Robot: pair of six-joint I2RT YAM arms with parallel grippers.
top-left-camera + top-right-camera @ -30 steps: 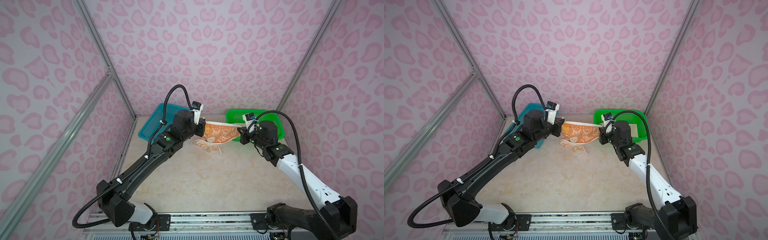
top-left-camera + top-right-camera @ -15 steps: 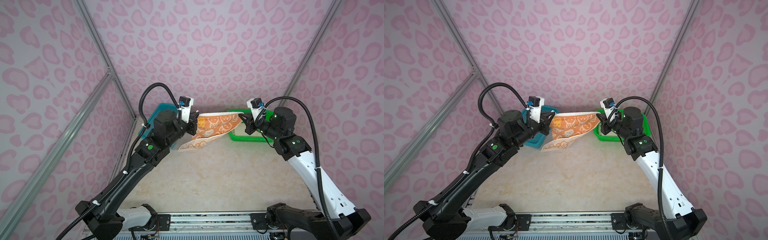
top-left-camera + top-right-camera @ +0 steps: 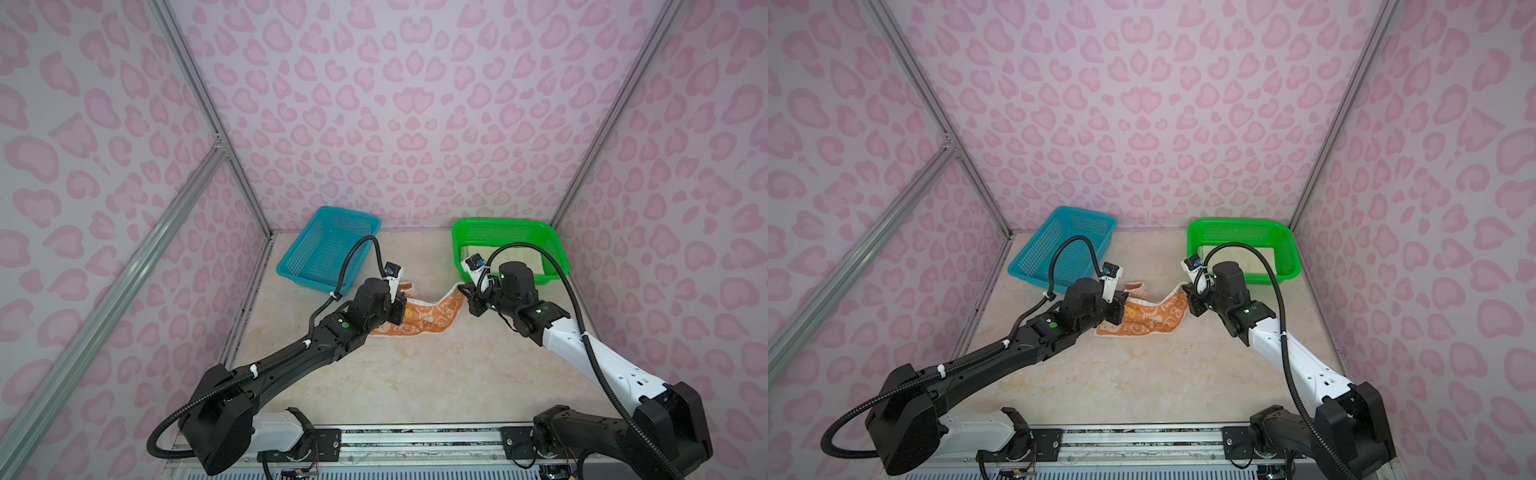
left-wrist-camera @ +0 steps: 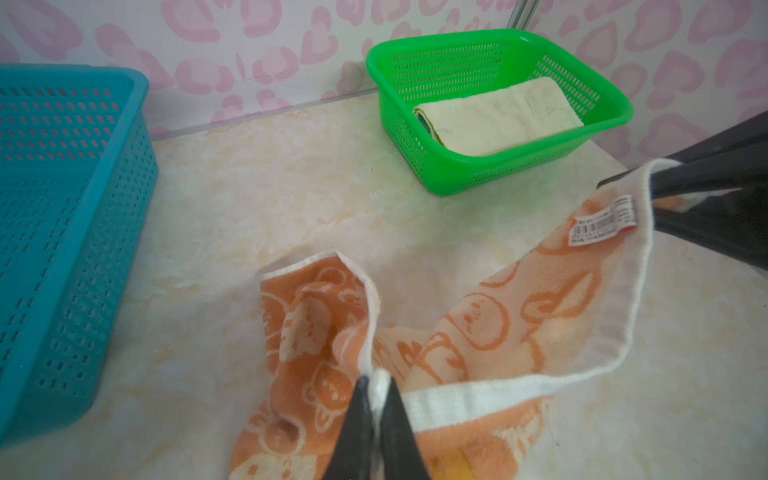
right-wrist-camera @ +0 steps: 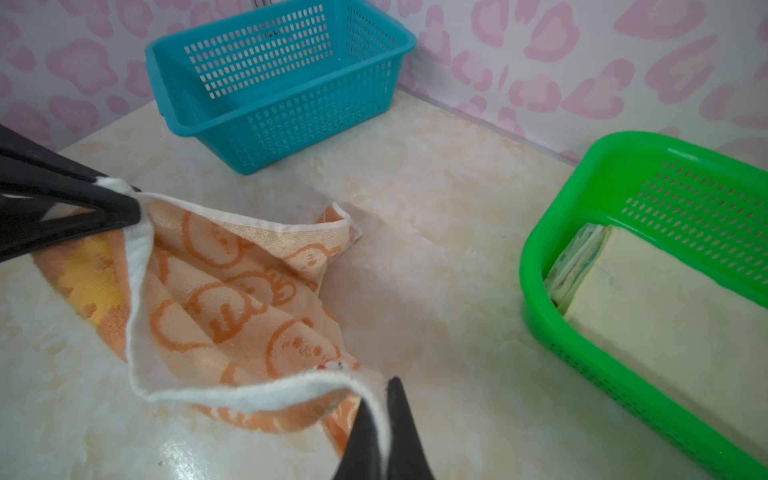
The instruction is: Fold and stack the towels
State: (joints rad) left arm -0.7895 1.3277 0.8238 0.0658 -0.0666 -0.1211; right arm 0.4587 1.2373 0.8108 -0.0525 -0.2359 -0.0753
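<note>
Marbled cream surface (image 3: 415, 374), viewed from my console: both arms have brought the peach rabbit-face towel (image 3: 419, 322) down out of the air. Half a second ago it hung stretched between them; it is now drawn forward, away from the green basket (image 3: 507, 226).

The left gripper (image 4: 376, 380) has its jaws pinched tight on one white-hemmed corner. The right gripper (image 5: 380, 395) has its jaws clamped on the other corner of the same hem, the one nearest the green basket. The hem between them sags slack. The lower part of the cloth lies bunched on the surface, with one free corner curled up on the side away from the green basket.

I read this as the lay-down before the first fold. The cloth is not yet flat, and I judge it wants a spreading pull before any fold.

Beyond it, inside the green basket, a folded cream towel (image 4: 498, 116) tops layered edges, so some stacking appears done. Further along the back wall (image 3: 395, 124) from the green basket, the blue basket (image 3: 328, 249) shows nothing inside.
</note>
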